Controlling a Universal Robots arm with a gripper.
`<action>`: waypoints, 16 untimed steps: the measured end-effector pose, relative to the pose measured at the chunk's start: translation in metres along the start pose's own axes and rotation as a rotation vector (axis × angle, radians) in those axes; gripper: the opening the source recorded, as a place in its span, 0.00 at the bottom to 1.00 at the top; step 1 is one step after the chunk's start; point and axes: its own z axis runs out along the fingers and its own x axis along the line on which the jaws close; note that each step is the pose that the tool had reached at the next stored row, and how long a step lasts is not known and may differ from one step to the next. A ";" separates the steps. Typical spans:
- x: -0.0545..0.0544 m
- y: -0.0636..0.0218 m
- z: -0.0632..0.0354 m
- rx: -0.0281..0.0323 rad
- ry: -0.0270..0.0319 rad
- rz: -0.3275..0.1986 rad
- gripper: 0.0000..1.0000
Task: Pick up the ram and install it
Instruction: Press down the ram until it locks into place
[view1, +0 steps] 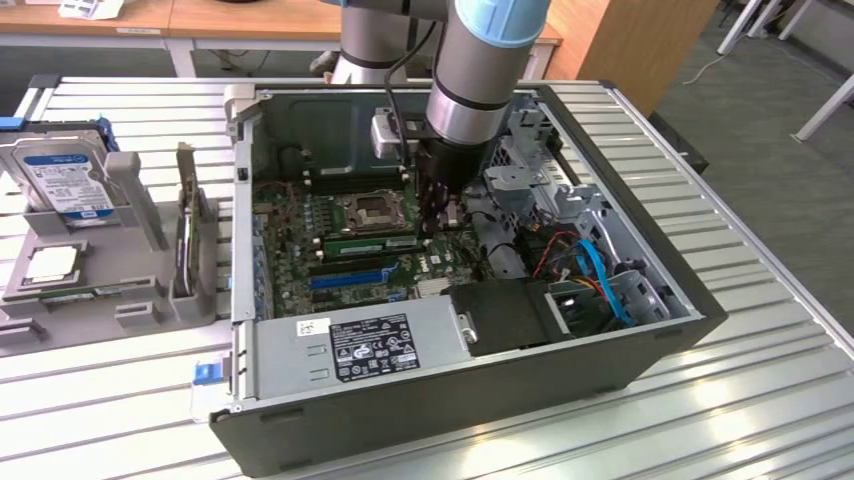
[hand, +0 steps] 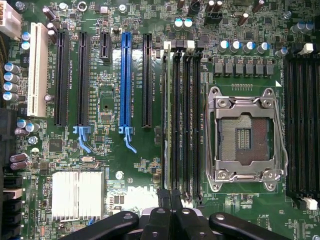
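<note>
Install step looks nearly done or in its press-down stage, judging by the layout: the gripper (hand: 170, 200) sits low inside the open computer case (view1: 641, 345), directly over the bank of memory slots (hand: 181, 120) beside the empty processor socket (hand: 244, 137). Jaws are pressed together, tips touching, nothing visibly pinched between them. The ram (view1: 371, 243) lies in the slot bank next to the socket in the exterior view, a green stick already down in the board; in the wrist view its edge appears to run along the slot right at the jaw tips, though whether it is fully seated and latched can't be told. The job at this point calls for even downward pressure along the stick so both end clips catch; tilting it risks a half-seated end. Containers: the case holds the motherboard (hand: 100, 165), a power supply (view1: 367, 345) and blue cables (view1: 607, 280). On the tabletop (view1: 747, 420), to the exterior view's left, a grey parts tray (view1: 80, 300) holds a hard drive (view1: 67, 180), a processor chip (view1: 51, 263) and a card standing on edge (view1: 194, 235).
</note>
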 end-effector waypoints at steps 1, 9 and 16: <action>0.000 0.0000 -0.0002 0.0000 0.0000 0.000 0.10; 0.000 0.0008 -0.0129 0.0000 0.0001 0.000 0.10; -0.001 0.0017 -0.0264 0.0000 -0.0001 0.000 0.10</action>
